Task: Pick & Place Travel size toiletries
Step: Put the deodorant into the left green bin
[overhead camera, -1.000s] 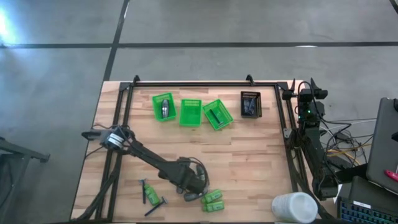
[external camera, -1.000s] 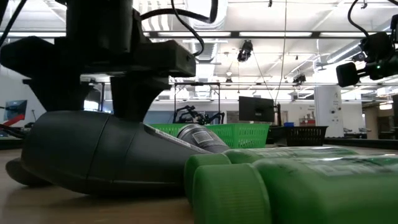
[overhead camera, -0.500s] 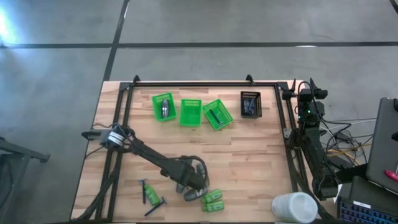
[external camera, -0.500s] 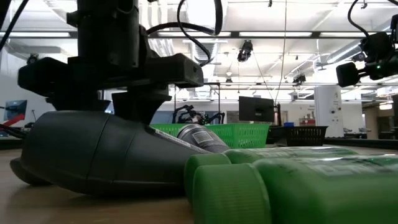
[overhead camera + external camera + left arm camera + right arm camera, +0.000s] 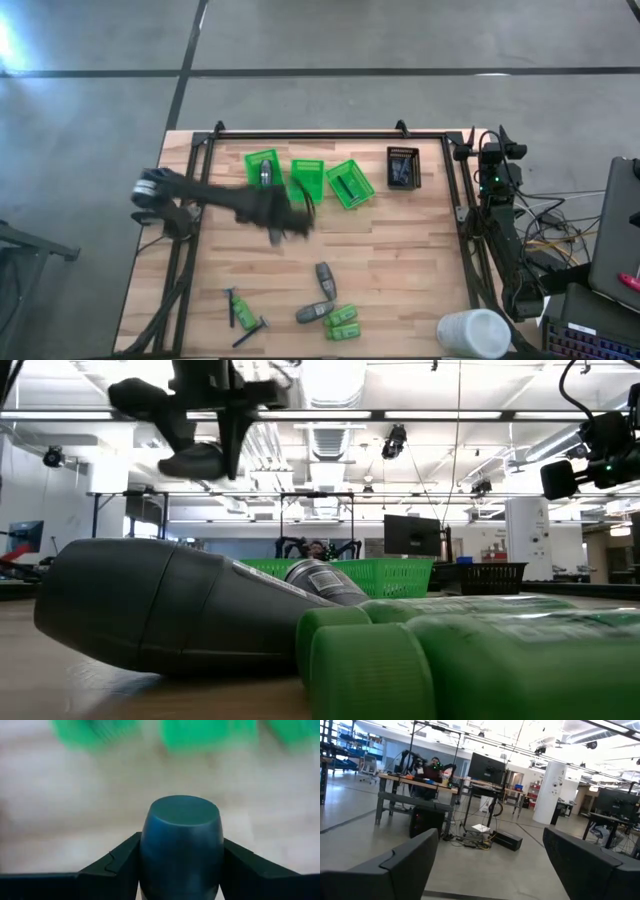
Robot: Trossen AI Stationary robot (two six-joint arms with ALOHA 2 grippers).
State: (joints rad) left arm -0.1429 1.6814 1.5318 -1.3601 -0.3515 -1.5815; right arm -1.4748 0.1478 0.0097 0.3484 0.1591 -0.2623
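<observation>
My left gripper hovers above the table near the green mesh baskets, shut on a dark grey tube; the low view shows it high up. Two more grey tubes lie on the wood at the near side, beside two green bottles. Two razor-like sticks lie to their left. Another grey tube lies in the leftmost basket. My right gripper is open, parked at the table's right edge and facing the room. My left gripper pinches the dark grey tube between its two fingers, one on each side of the body. The tube's rounded end sticks out past the fingertips. The tube is lifted clear, high over the table.
Three green mesh baskets and a black basket stand in a row near the far edge. A big white cylinder stands at the near right corner. Bare wood lies in the table's middle and right.
My left gripper has risen from the near cluster of tubes and bottles and swung toward the far left, toward the green baskets, carrying one grey tube lifted clear. The other tubes and the green bottles have stayed on the table.
</observation>
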